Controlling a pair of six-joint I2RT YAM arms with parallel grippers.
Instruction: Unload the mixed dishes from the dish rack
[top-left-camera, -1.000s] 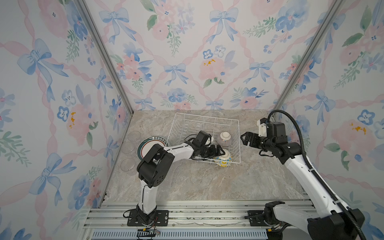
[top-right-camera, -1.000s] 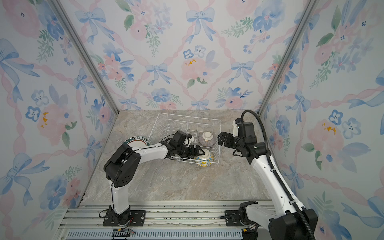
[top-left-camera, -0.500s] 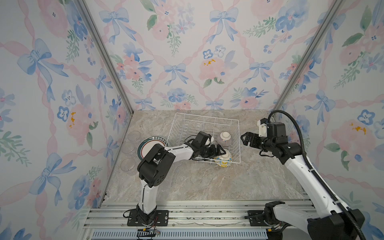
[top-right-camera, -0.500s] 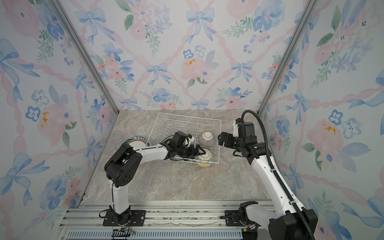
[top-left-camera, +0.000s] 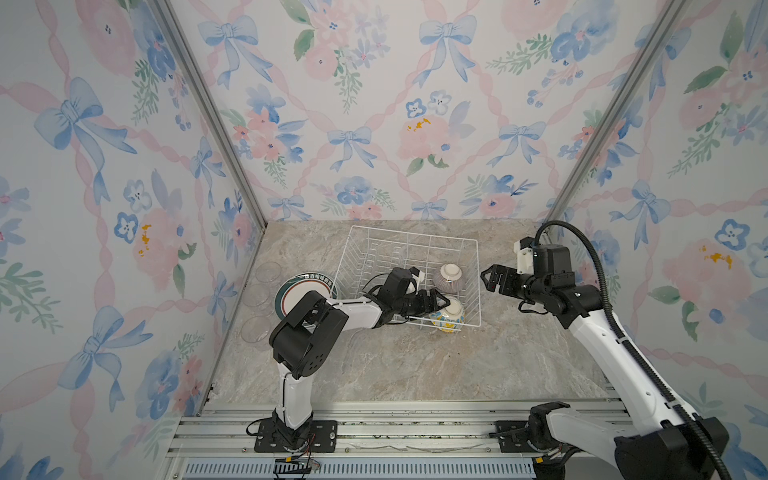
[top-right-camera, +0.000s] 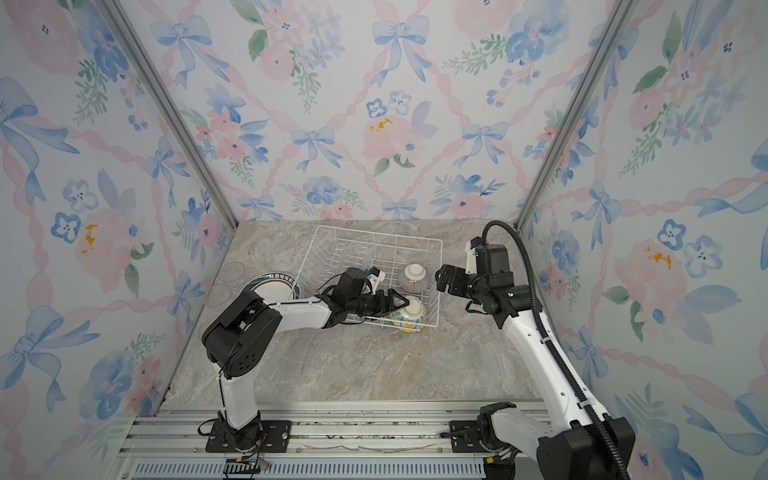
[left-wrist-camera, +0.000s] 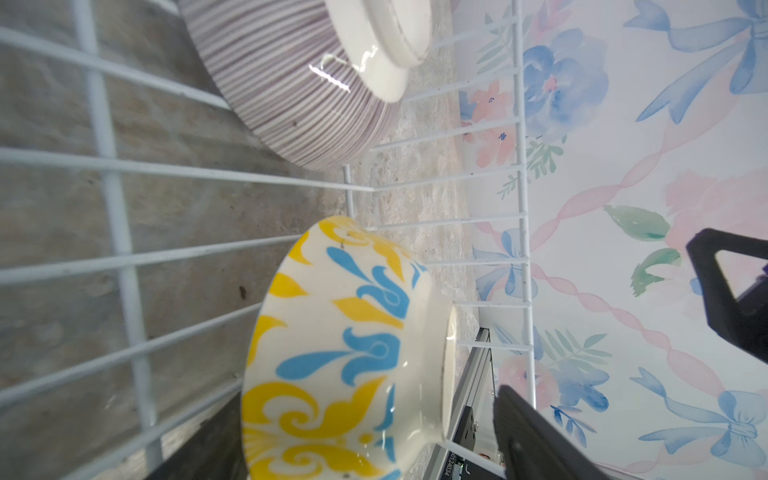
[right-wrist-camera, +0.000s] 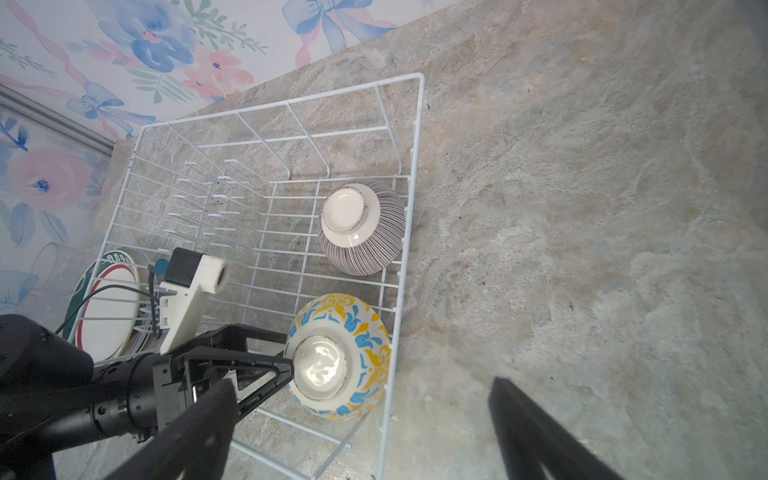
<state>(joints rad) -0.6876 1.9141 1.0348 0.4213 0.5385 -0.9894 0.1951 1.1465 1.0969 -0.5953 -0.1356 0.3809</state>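
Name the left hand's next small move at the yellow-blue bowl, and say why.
Probably close the left hand on the raised foot of the yellow-blue bowl. The bowl lies upside down in the dish rack, the hand's jaws stand open right at that foot, and nothing is gripped yet.

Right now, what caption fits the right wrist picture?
Left gripper at the yellow-blue bowl in the dish rack, purple-striped bowl nearby.

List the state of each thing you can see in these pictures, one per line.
Rack: upright on table, holds two bowls.
Striped bowl: upside down in rack.
Yellow bowl: upside down in rack.
Plates: stacked on table, outside rack.
Glasses: on table beside plates.
Left tool: open, at yellow bowl's foot.
Right tool: open, empty, outside rack.
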